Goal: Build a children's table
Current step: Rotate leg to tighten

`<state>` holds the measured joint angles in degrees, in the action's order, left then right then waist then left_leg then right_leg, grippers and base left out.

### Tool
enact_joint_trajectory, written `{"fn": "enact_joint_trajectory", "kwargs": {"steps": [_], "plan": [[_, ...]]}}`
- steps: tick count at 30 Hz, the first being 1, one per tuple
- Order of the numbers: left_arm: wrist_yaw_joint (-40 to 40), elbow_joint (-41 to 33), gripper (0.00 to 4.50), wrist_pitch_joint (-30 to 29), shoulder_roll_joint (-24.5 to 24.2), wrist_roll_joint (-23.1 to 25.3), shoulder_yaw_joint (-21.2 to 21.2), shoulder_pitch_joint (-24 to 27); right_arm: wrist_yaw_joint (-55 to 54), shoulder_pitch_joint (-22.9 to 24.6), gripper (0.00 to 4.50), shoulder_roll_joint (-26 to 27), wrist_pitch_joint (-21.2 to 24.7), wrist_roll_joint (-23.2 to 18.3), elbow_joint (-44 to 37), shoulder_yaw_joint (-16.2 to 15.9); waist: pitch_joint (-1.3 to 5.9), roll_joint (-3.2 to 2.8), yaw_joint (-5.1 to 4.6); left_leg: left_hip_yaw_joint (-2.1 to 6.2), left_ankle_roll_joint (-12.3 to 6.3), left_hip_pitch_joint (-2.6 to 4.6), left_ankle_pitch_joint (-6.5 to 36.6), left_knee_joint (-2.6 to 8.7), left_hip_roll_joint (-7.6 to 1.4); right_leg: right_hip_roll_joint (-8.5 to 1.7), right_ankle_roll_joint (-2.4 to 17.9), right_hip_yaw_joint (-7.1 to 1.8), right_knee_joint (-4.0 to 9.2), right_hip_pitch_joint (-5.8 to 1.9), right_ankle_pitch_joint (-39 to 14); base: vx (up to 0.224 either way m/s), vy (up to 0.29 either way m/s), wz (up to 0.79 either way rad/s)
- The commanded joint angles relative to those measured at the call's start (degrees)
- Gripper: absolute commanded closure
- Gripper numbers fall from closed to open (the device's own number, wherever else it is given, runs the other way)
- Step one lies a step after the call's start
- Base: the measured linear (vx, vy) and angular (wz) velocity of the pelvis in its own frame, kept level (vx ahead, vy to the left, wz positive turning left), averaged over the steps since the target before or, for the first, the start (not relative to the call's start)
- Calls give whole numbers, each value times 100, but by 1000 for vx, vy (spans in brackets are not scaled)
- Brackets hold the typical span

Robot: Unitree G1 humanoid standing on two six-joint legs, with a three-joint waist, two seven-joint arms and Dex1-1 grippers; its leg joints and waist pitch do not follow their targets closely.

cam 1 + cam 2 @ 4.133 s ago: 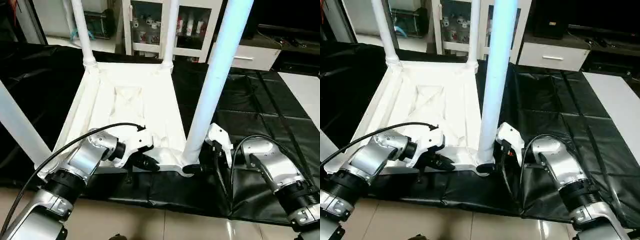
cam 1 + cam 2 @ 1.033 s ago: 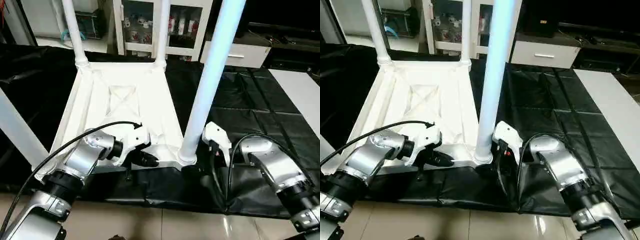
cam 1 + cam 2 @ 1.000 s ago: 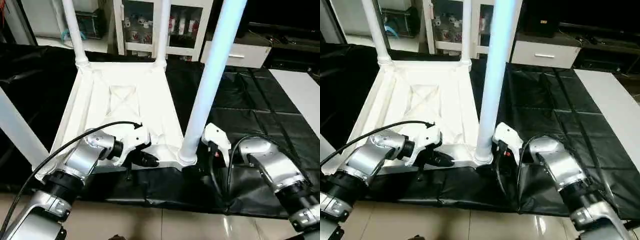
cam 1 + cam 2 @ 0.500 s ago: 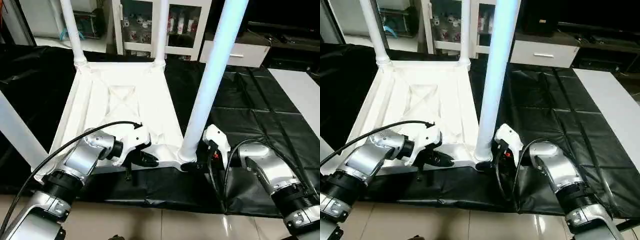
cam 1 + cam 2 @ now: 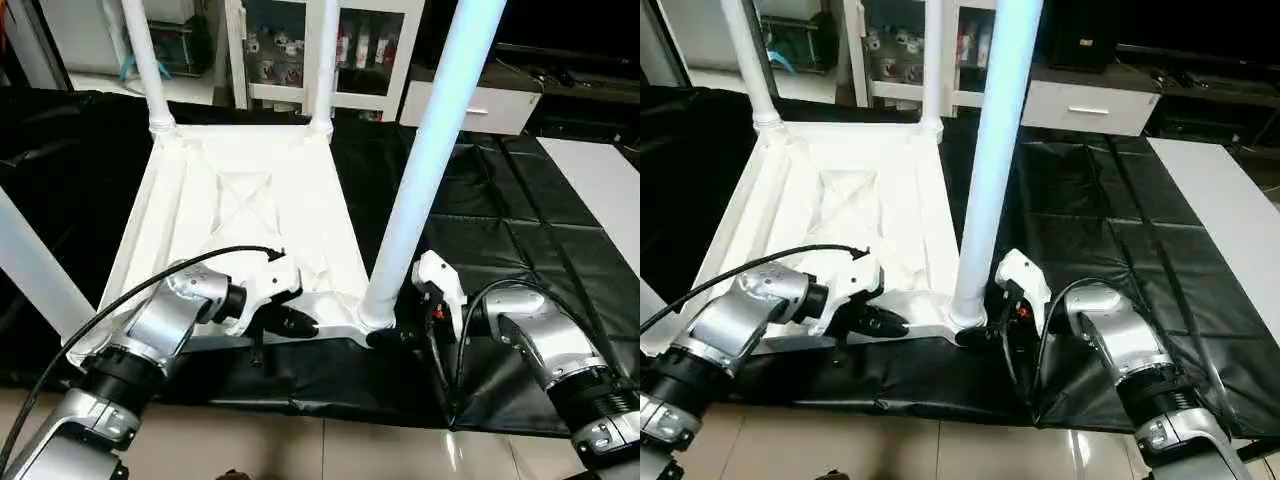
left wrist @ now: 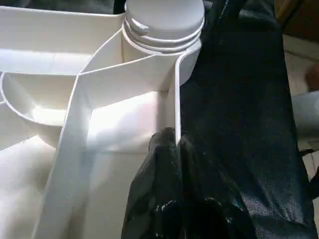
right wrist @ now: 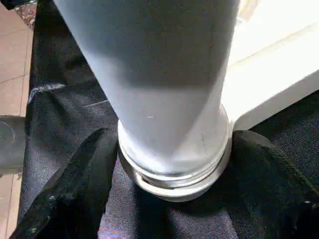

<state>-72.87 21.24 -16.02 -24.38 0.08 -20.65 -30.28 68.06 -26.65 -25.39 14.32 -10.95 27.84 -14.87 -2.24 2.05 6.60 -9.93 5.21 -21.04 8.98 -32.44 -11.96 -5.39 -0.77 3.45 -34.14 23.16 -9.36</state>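
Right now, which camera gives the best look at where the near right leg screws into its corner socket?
The right wrist view: the leg's base sits between the right gripper's fingers. The head views show it small; the left wrist view shows the collar.

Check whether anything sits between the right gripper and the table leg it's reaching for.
Nothing visible does. The right gripper has its jaws on either side of the base of the near leg, where the leg enters the corner socket of the upturned tabletop. Only the black cover lies beneath.
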Motion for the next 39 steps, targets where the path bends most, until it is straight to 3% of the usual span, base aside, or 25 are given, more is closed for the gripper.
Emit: {"fn": "enact_joint_trajectory", "kwargs": {"steps": [1, 5, 7, 9, 12, 19, 26, 30, 31, 39], "plan": [[-131, 69, 450, -94, 152, 69, -385, 119, 272, -55, 126, 190, -154, -305, -250, 44, 329, 12, 22, -18, -143, 61, 1651, 371, -108, -239, 1270, -178, 350, -253, -1372, 0, 0, 0], [-157, 21, 450, -120, 113, 71, -393, 150, 220, -19, 128, 213, -203, -244, -291, 71, 329, -11, 16, -14, -126, 61, 1674, 376, -107, -234, 1269, -177, 351, -255, -1354, 0, 0, 0], [-136, 43, 450, -86, 117, 77, -388, 149, 256, -37, 76, 227, -13, -331, -312, 120, 333, -21, 11, -17, -123, 66, 1667, 371, -103, -226, 1296, -179, 348, -257, -1291, 0, 0, 0], [-134, 95, 450, -53, 128, 94, -398, 130, 320, -59, 76, 235, 111, -435, -363, 179, 334, -15, 13, -18, -137, 64, 1680, 370, -104, -226, 1305, -175, 345, -262, -1283, 0, 0, 0], [-116, 125, 450, -72, 169, 108, -409, 67, 347, -107, 33, 267, 144, -537, -407, 271, 339, 0, 26, -18, -171, 65, 1665, 365, -114, -235, 1314, -175, 338, -259, -1261, 0, 0, 0], [-88, 120, 450, -50, 145, 127, -410, 85, 306, -176, 19, 340, -57, -259, -138, 142, 328, -11, 48, -7, -75, 76, 1802, 386, -108, -247, 1244, -176, 365, -245, -1518, 0, 0, 0], [-107, 57, 450, -63, 114, 141, -407, 123, 385, -139, 90, 288, -45, -184, -113, 90, 331, 2, 56, -10, -101, 67, 1711, 383, -109, -247, 1242, -177, 353, -249, -1440, 0, 0, 0], [-93, 87, 450, -41, 108, 156, -404, 126, 415, -138, 121, 252, -97, -109, -61, 52, 335, -28, 57, -9, -89, 78, 1720, 379, -110, -241, 1278, -177, 350, -242, -1369, 0, 0, 0], [-101, 56, 450, -78, 121, 153, -418, 109, 494, -156, 129, 194, -130, -43, -11, 6, 336, 14, 57, -12, -100, 66, 1698, 379, -110, -238, 1285, -173, 343, -255, -1318, 0, 0, 0], [-110, 11, 450, -99, 86, 159, -437, 181, 531, -156, 194, 125, -268, 236, 133, -160, 334, -1, 85, -15, -118, 72, 1669, 374, -111, -240, 1274, -178, 344, -252, -1333, 0, 0, 0]]}}
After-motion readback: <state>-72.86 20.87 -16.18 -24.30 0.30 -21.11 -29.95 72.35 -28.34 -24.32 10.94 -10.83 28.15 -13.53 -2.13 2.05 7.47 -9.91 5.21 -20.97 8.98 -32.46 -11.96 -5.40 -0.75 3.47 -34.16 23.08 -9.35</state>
